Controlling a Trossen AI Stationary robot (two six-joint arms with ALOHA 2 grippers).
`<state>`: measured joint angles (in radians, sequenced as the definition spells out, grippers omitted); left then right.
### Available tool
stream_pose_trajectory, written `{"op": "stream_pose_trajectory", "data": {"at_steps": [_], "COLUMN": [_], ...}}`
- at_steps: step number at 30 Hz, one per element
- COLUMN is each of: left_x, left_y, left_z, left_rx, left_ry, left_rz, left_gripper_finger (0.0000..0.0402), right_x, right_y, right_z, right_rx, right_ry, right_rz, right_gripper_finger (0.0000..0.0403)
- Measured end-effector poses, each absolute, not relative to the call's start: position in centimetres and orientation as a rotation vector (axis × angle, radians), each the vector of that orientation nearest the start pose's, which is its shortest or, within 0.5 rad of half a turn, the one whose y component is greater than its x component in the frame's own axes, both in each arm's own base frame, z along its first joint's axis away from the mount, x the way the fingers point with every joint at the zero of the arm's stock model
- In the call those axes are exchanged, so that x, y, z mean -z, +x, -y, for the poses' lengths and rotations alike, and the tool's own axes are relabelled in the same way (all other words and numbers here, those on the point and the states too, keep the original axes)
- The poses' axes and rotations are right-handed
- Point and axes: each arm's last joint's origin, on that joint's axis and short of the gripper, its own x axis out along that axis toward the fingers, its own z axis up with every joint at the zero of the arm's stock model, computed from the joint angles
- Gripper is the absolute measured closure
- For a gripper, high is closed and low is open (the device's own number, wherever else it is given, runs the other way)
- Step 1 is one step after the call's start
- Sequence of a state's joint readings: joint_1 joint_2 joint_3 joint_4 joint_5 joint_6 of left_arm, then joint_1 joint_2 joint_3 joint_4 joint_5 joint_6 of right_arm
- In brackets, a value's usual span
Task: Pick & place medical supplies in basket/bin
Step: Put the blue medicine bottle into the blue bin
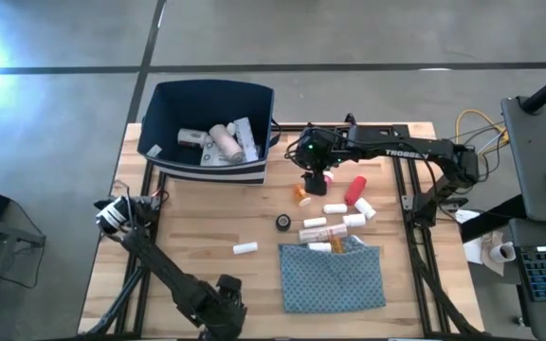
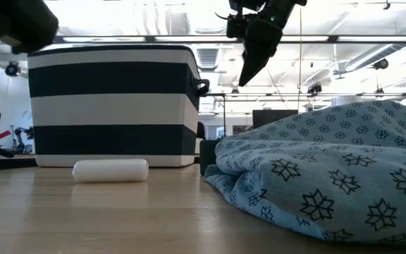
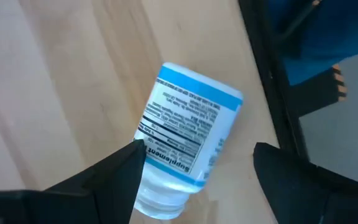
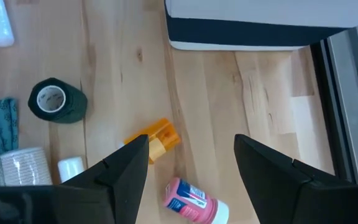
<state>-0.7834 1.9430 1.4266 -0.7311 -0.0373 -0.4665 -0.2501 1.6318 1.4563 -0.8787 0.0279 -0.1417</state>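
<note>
Right claw (image 4: pixel 191 163) released above orange vial (image 4: pixel 156 139) near bin (image 1: pixel 218 95) – light, stiff, round, apt to roll, best pinched across its body; left claw (image 3: pixel 194 171) spread around white bottle (image 3: pixel 185 144) on surface (image 3: pixel 55 81).

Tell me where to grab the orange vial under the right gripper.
Grip the orange vial across its narrow body, coming straight down with the open right gripper. It lies flat on the table, clear of the pink bottle, so its long sides are free.
</note>
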Motion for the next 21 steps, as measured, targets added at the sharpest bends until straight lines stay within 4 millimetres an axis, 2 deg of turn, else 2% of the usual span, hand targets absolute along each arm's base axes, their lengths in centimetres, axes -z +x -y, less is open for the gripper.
{"op": "stream_pose_trajectory", "data": {"at_steps": [18, 21], "left_x": [-18.6, -18.06], "left_y": [28.11, 28.07], "left_z": [26.79, 26.74], "left_rx": [0.264, 0.262], "left_ry": [0.151, 0.139], "left_rz": [-1.22, -1.209], "left_gripper_finger": [0.012, 0.012], "right_x": [-29.99, -30.08], "right_y": [32.69, 32.82], "right_z": [8.42, 8.45], "right_rx": [0.199, 0.2], "right_ry": [0.02, 0.018], "right_rz": [-1.038, -1.022], "right_gripper_finger": [0.0174, 0.0174]}}
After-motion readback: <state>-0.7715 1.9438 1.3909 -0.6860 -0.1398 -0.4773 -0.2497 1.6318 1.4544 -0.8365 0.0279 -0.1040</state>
